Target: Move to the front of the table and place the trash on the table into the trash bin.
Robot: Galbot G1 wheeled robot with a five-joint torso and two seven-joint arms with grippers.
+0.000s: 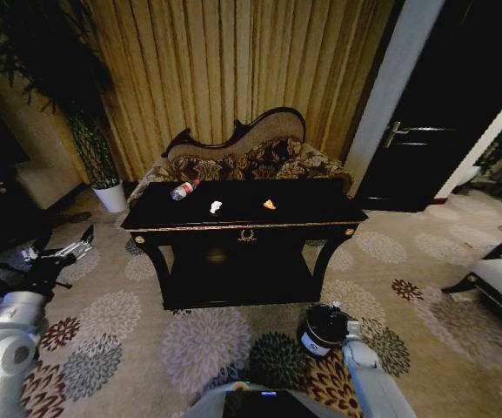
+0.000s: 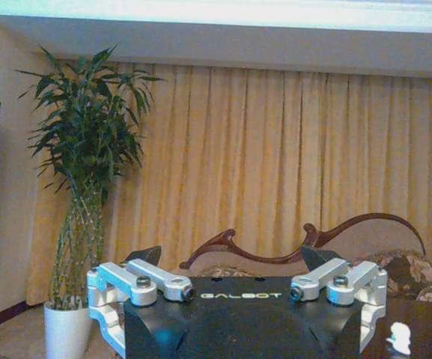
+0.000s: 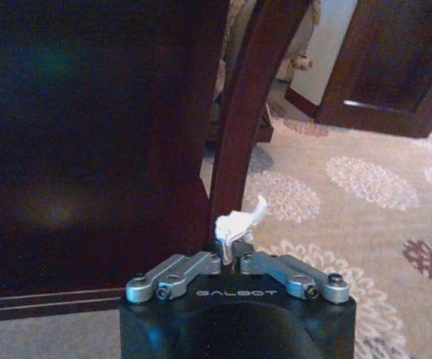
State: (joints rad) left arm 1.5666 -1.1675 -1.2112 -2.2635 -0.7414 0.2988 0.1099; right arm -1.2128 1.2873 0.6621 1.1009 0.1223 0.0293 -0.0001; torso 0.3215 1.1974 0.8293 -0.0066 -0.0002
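Open carpet before you, a crowded back edge behind the bench.

You have the glossy black wooden bench with gold trim [image 1: 320, 213] straight ahead, its top bare between the clear plastic bottle with a red cap [image 1: 183, 189], the white crumpled scrap [image 1: 216, 207] and the small orange piece [image 1: 270, 205], which lie well apart. The patterned brown sofa with a curved dark wood back [image 1: 242, 157] stands right behind it, closing that side. The small round dark bin with a white label [image 1: 322, 328] sits on the floral carpet near the bench's front right leg, just beside your right arm. The white plant pot [image 1: 110, 197] stands off the bench's left end.
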